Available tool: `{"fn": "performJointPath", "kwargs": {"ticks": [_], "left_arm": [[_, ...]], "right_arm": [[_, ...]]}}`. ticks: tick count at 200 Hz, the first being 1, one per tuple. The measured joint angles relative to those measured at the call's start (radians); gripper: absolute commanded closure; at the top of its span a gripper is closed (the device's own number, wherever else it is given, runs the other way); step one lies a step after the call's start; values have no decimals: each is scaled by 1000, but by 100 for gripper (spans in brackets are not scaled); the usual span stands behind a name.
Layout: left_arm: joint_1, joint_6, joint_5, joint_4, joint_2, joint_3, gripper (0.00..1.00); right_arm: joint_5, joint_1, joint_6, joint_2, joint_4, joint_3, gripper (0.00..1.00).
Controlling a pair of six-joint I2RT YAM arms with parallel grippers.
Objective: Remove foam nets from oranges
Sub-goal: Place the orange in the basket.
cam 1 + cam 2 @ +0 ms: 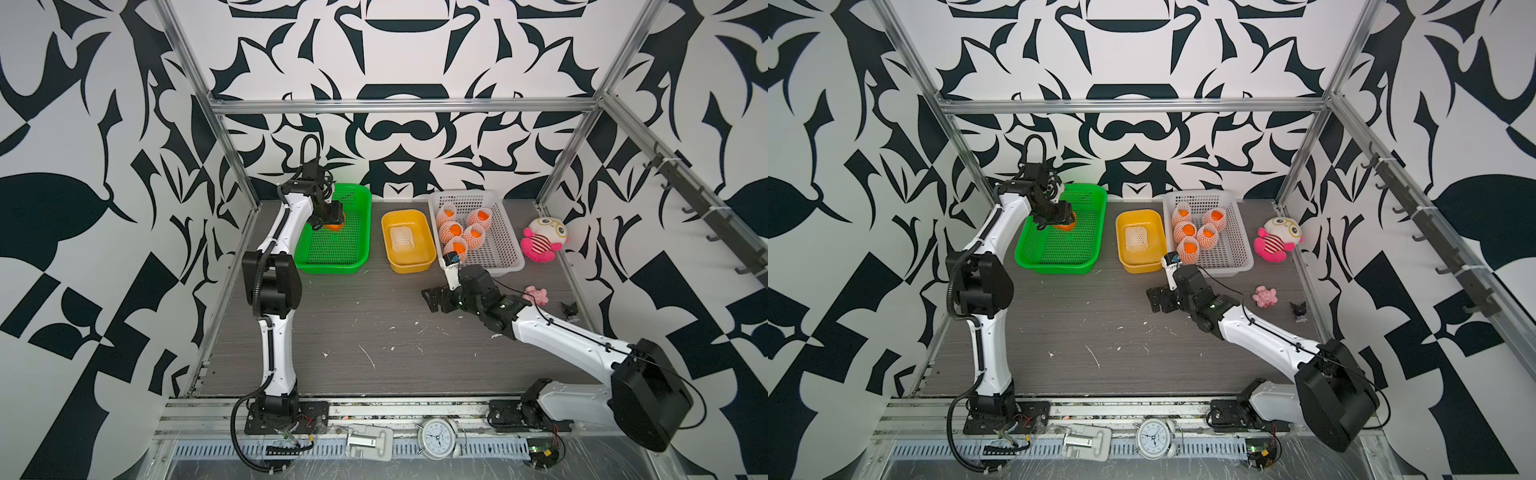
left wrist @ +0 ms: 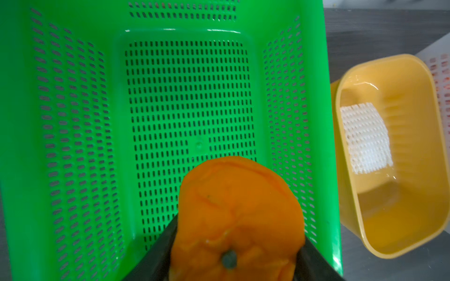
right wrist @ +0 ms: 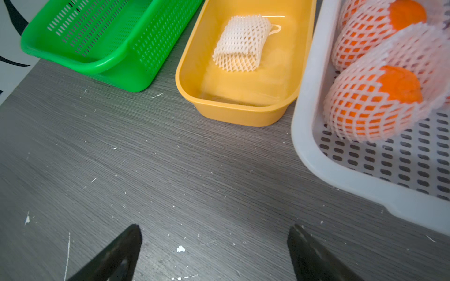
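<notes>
My left gripper (image 1: 330, 219) is clamped on a bare, round, bright orange fruit (image 2: 238, 214), with a black finger on either side of it. It hangs over the green perforated plastic basket (image 2: 73, 121), left of centre in both top views. In the left wrist view the fruit covers the lower right of the basket floor, and I see no other fruit in there.

My right gripper (image 3: 214, 231) is spread wide and holds nothing. It sits low over the grey wood-grain counter (image 3: 170, 170), right of centre in both top views.

One flattened white foam mesh sleeve (image 3: 239, 43) lies in the yellow plastic tub (image 3: 233, 114) at mid-frame. Five oranges wrapped in white mesh (image 3: 360, 107) crowd the left half of the white perforated plastic basket (image 3: 306, 121), just right of the tub.

I judge this to be the drop-off of the first stripped fruit. Next, my left gripper should lower and let go gently, so the fruit does not roll or bounce. Then I should reach my right gripper for the nearest wrapped orange, pinching only the soft mesh and leaving the bare end free for my left.
</notes>
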Motion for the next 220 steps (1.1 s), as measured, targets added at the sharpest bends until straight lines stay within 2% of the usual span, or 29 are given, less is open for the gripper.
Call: {"fn": "performJointPath", "kwargs": {"ticks": [56, 104, 169, 220], "left_arm": [[14, 28, -18, 161, 66, -1, 64], [12, 33, -109, 255, 162, 1, 64], [12, 36, -240, 301, 282, 92, 63], [12, 36, -301, 325, 335, 158, 60]], "right_arm": [[-58, 0, 35, 69, 90, 0, 6], [-83, 0, 45, 111, 110, 10, 7], [-90, 0, 48, 115, 111, 11, 7], [-100, 0, 56, 117, 112, 17, 8]]}}
